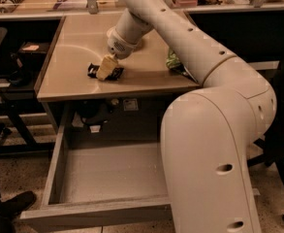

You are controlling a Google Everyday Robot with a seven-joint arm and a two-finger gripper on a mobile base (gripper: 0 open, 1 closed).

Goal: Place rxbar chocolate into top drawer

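The rxbar chocolate (92,72), a small flat bar in a crinkled black wrapper, lies on the tan tabletop (73,47) near its front edge. Its long axis runs roughly left to right, parallel to that edge. The robot's gripper (104,71) meets the bar from above and slightly behind, its pale wedge-shaped tip planted on the middle so that black wrapper shows on either side. Whether the gripper has closed on the bar cannot be told from this angle. The placement appears to turn on one relation: the top drawer (112,174) stands pulled out directly beneath the bar and toward the camera, so the bar would have to be lifted clear, carried forward over the table's lip and lowered. The drawer is a wide, shallow grey box with a flat matte bottom, low side walls and a long plain front panel, and a dark object and some small white items can be seen lying at its back. The table surface looks smooth and slightly glossy, so a thin foil bar could slide rather than lift if the grip is shallow. The arm (190,38), made of rounded cream-coloured segments, reaches in from the right and half-hides a green snack bag (173,61) farther back on the table, well apart from the bar.
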